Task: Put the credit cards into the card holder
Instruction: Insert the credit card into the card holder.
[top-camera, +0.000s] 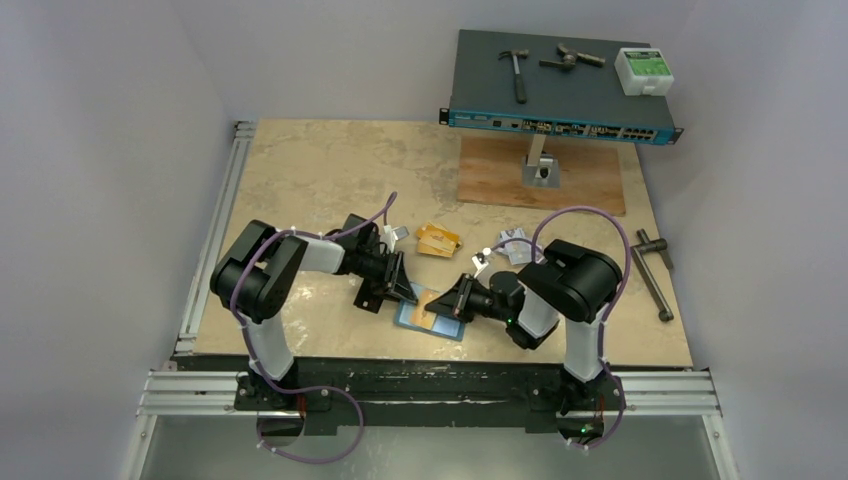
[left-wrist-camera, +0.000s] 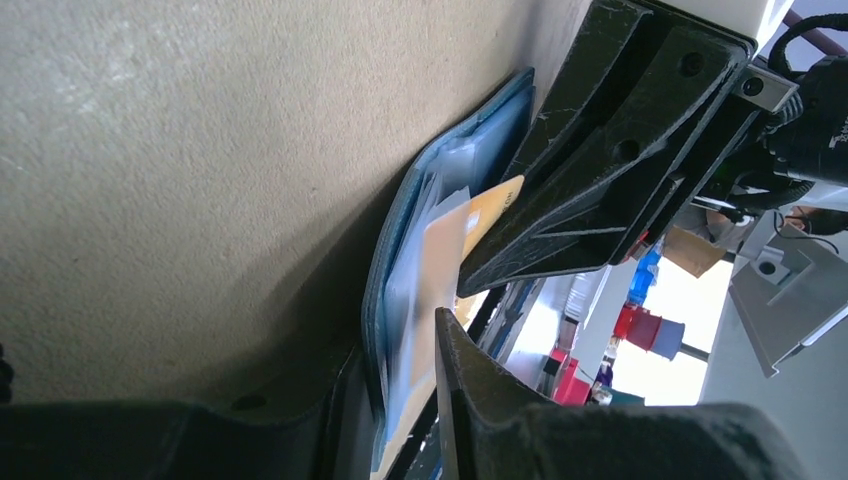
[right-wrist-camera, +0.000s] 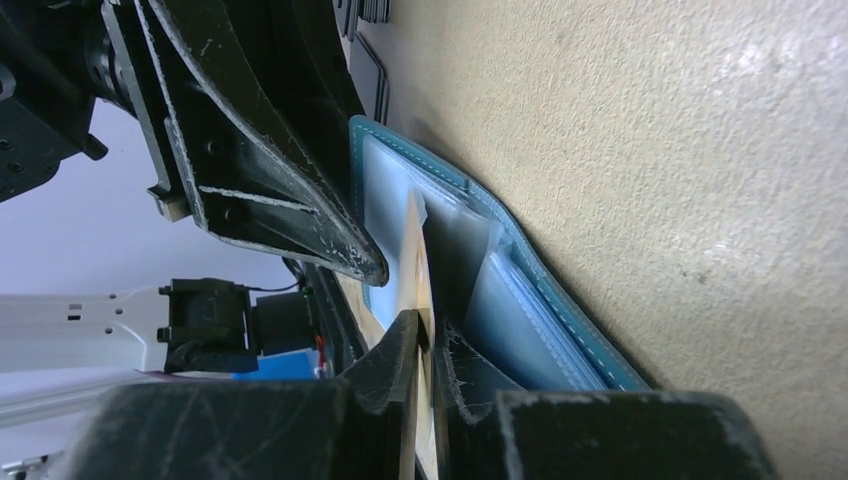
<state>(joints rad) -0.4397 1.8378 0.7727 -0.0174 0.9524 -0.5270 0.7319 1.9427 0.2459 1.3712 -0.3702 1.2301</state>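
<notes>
1. Card holder. I see the card holder (top-camera: 450, 328) lying open on the table (top-camera: 320, 170), close to the near edge and between the two arms. Its pale inner pockets face up.

2. Right hand. The right gripper (top-camera: 440, 306) reaches in low from the right. In the right wrist view its fingers (right-wrist-camera: 400, 350) are pressed together on the edge of one orange card (right-wrist-camera: 413, 250). The far end of that card sits in a pocket of the card holder (right-wrist-camera: 520, 300), near the fold.

3. Left hand. The left gripper (top-camera: 408, 293) comes in from the left, opposite the right one. In the left wrist view its fingers (left-wrist-camera: 470, 380) are almost together, with the edge of the card holder (left-wrist-camera: 395, 270) between them. They are still closing, so this is not yet a firm grip. The orange card (left-wrist-camera: 485, 210) shows just beyond, under the right hand's black finger.

4. Loose cards.
- Orange stack (top-camera: 438, 240): on the table just beyond the card holder.
- Silver stack (top-camera: 515, 245): to the right of the orange stack, beside the right arm's wrist.
- Black cards (top-camera: 370, 298): flat on the table directly to the left of the card holder, partly under the left gripper.
</notes>
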